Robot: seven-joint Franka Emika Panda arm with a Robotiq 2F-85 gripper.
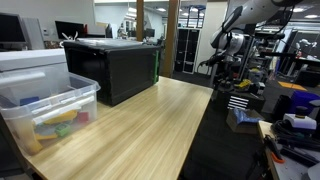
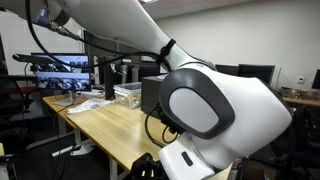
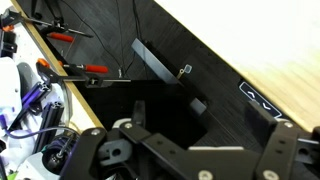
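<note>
My gripper (image 3: 205, 135) is open and empty; its two black fingers stand wide apart at the bottom of the wrist view. It hangs in the air beside the far right edge of the light wooden table (image 1: 150, 120), over a dark black surface (image 3: 200, 70). In an exterior view the gripper (image 1: 225, 45) is raised above the table's far right corner, touching nothing. The table's wood grain shows at the upper right of the wrist view (image 3: 275, 45). The large white arm housing (image 2: 215, 105) fills the foreground in an exterior view.
A clear plastic bin (image 1: 50, 105) with coloured items sits at the table's near left, also visible in an exterior view (image 2: 127, 94). A black box (image 1: 115, 65) stands at the back. Red-handled tools (image 3: 88, 69) and cluttered shelves (image 1: 285, 100) lie beside the table.
</note>
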